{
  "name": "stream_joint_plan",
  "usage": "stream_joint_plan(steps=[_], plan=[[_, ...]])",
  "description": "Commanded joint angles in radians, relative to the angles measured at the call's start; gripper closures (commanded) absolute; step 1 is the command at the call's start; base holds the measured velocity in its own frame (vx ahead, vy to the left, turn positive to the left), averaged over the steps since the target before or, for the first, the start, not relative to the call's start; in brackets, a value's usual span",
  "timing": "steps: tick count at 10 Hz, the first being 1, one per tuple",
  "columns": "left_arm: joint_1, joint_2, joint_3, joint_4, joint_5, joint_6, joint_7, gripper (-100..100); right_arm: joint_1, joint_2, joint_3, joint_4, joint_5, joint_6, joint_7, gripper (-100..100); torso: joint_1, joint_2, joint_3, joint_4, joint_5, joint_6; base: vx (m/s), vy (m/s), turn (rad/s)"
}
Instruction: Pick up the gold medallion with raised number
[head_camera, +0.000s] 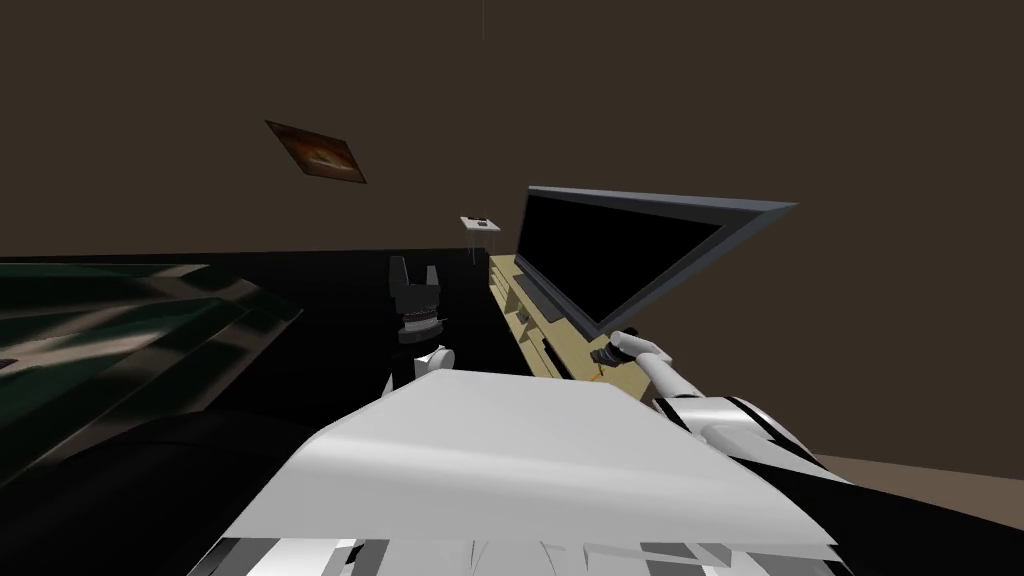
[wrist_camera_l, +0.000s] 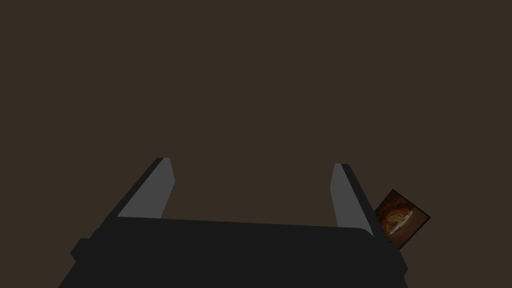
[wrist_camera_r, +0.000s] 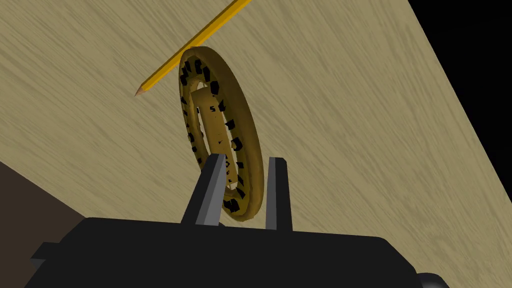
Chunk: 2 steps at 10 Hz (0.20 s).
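In the right wrist view a gold medallion (wrist_camera_r: 220, 125) with dark raised marks and a raised number stands on edge over a light wooden top (wrist_camera_r: 350, 125). My right gripper (wrist_camera_r: 244, 165) is shut on the medallion's near rim, one finger on each face. In the head view the right gripper (head_camera: 605, 356) is small at the near end of a long wooden cabinet (head_camera: 520, 315). My left gripper (head_camera: 414, 272) is held up in front of me, and the left wrist view shows this gripper (wrist_camera_l: 252, 167) open and empty.
An orange pencil (wrist_camera_r: 192, 45) lies on the wooden top just behind the medallion. A large dark screen (head_camera: 620, 255) stands along the cabinet. A small white table (head_camera: 480, 224) is beyond its far end. A dark sofa (head_camera: 120, 320) lies to my left.
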Motion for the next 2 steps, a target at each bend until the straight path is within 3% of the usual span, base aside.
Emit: stream_joint_plan(steps=[1,2], plan=[[0.0,0.0,0.0,0.0,0.0,0.0,0.0,0,0.0,0.0,0.0,0.0,0.0,0.0,0.0,100,0.0,0.0,0.0,0.0,0.0,0.0,0.0,0.0,0.0],[0.0,0.0,0.0,0.0,0.0,0.0,0.0,0,-0.001,-0.001,0.0,0.001,0.0,0.002,0.006,0,0.0,0.0,0.0,0.0,0.0,0.0,0.0,0.0,0.0]])
